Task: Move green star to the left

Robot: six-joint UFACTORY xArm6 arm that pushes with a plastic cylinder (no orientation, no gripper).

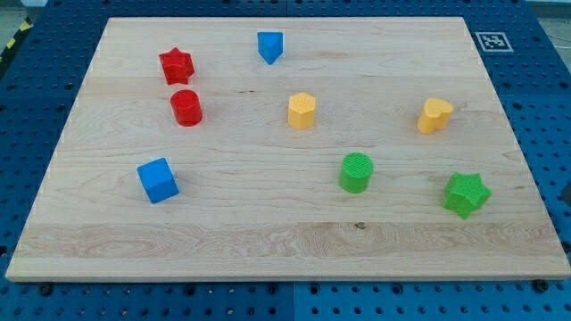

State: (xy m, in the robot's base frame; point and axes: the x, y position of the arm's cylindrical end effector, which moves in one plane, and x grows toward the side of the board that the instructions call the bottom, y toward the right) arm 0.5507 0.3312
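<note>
The green star point(467, 193) lies on the wooden board point(285, 241) near the view's right edge, toward the bottom. A green cylinder point(356, 172) stands to its left, a little higher in the view. A yellow heart-shaped block point(434, 116) lies above the star. My tip just shows at the right edge of this view, to the right of the green star and off the board.
A yellow hexagonal block point(302, 111) sits near the middle. A blue pointed block point(269, 46) is at the top. A red star point(177, 65) and a red cylinder point(186, 107) are at the upper left. A blue cube point(158, 180) is at the lower left. A marker tag point(492, 41) sits at the board's top right corner.
</note>
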